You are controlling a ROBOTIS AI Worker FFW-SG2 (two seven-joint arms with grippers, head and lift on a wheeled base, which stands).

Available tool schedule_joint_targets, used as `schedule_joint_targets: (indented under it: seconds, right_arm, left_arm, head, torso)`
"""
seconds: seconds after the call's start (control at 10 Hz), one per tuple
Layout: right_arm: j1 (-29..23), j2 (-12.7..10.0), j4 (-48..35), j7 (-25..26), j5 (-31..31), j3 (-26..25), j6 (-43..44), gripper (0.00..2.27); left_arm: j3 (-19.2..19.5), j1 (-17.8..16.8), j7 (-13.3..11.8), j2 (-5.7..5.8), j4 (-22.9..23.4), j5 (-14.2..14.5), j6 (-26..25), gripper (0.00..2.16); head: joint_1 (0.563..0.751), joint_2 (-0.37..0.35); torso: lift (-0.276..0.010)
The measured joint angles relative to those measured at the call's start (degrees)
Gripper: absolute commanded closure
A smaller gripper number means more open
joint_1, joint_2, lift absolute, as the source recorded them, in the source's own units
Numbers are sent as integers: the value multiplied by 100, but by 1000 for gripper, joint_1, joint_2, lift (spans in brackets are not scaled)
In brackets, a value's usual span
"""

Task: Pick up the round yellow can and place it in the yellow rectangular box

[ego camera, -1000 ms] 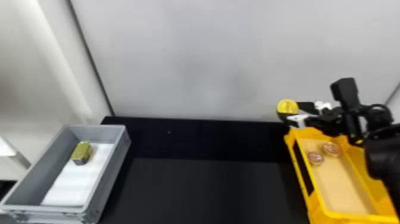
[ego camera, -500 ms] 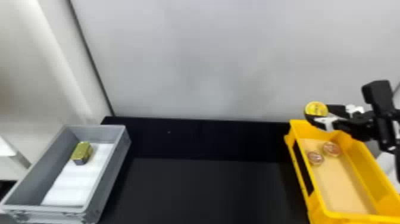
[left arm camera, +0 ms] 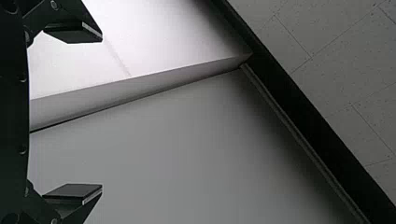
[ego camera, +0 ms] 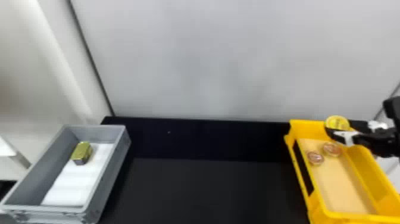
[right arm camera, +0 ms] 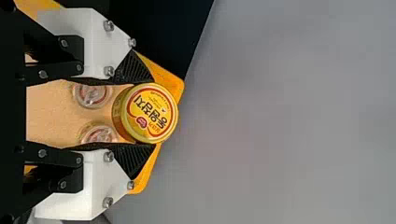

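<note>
Grey wall (ego camera: 223, 59) behind; can (ego camera: 337, 122) between jaws.

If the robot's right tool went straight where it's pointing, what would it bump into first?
Probably the grey wall. In the right wrist view it lies beyond the right tool and the round yellow can it holds. How far away, I can't tell.

Pale grey wall (ego camera: 223, 59), black tabletop (ego camera: 208, 187)

Black table (ego camera: 208, 190): gray box (ego camera: 111, 175) on left, yellow rectangular box (ego camera: 309, 129) on right.
</note>
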State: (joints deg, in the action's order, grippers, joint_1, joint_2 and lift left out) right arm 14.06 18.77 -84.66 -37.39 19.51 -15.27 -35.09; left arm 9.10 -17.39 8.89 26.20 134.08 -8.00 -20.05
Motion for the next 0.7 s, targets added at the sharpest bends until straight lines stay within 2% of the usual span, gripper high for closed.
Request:
schedule_joint_targets:
  seconds: [0.3, 0.7]
  right_arm:
    - [-240, 36, 105, 93, -3, -217, -153, 704]
    - [-410, 58, 531, 150, -54, -238, -230, 704]
  left_arm:
    - [-4, -5, -10, 12, 4, 0, -29, 140]
    - [10, 55, -21, 20, 13, 0, -60, 140]
  head:
    - [663, 54]
    - [663, 54]
  torso:
    - [-9]
    - [-9]
